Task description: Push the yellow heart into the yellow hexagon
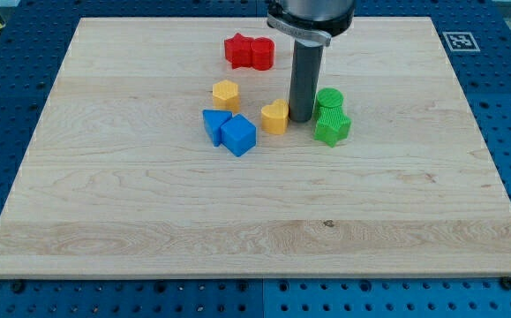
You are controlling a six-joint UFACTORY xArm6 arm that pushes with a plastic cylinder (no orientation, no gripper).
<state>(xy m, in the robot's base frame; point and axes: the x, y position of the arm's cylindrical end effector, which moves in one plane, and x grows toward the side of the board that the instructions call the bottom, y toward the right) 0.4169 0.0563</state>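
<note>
My tip (301, 119) rests on the table (149, 221) just at the right side of the yellow heart (274, 117), touching it or very nearly so, and that placement makes sense for the job: the yellow hexagon (225, 94) lies to the view's left of the heart and a little toward the view's top, so a tip standing on the heart's far side from the hexagon is set to drive it that way. The two yellow blocks are near each other but apart, with bare wood between them, so I judge the push as not yet finished. There is no pincer on this arm, only the dark rod, so nothing opens or closes here. The heart is a small, chunky yellow block with its lobes toward the view's top and its point toward the bottom, as far as I can make out; its right edge is partly hidden by the rod. Close on the rod's other side stand two green blocks (331, 117), pressed together, their shapes unclear. Two blue blocks (229, 131), also touching, sit just below the gap between heart and hexagon, and a push angled too low could catch them. Two red blocks (249, 52) lie together toward the view's top, well clear of the path.
</note>
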